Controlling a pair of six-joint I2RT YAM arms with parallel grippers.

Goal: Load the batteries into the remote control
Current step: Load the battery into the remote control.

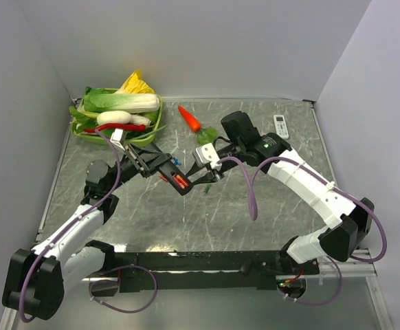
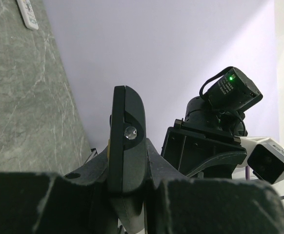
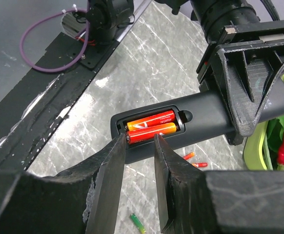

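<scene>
Far left on your marble table (image 1: 255, 220), a green tray (image 1: 80, 130) holds leafy greens (image 1: 104, 100), a white radish (image 1: 114, 117) and a red chili (image 1: 132, 127); a carrot (image 1: 190, 118) lies beside it, a white remote (image 1: 281, 126) well apart, far right.

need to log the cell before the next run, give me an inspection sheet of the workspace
surface: grey marbled tabletop, no spills seen
job's things: black remote control held off the table, back open, two orange batteries in the bay; two reddish loose batteries and a green battery on the table
clutter: green tray of vegetables, carrot, white remote
grippers: left gripper shut on the remote control; right gripper open, fingers astride the bay
cables: purple cables looping off both arms
surroundings: plain pale walls on three sides
</scene>
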